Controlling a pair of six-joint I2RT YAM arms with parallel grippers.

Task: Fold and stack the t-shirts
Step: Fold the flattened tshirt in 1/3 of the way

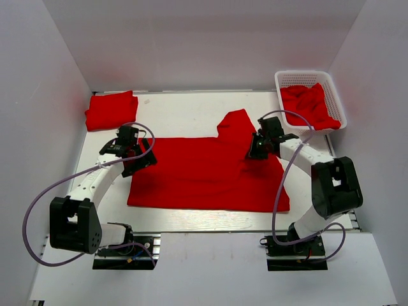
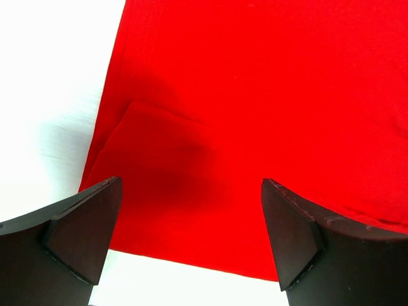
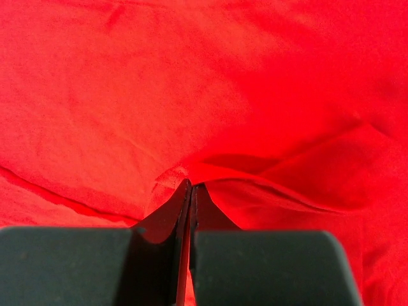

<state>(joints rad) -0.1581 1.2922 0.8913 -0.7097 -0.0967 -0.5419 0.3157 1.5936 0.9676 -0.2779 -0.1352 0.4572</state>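
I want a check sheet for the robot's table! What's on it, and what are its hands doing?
Surface: white table, mostly covered in the middle.
Job's things: spread shirt lies mid-table; folded shirt at the far left corner; more red shirts crumpled in the basket at the far right.
Clutter: nothing seen.
Grippers: left gripper open, above the spread shirt's left edge; right gripper shut on a pinch of the spread shirt.
Cables: light purple cables loop off both arms; the right one hangs over the shirt's right edge.
Surroundings: plain white walls on three sides.
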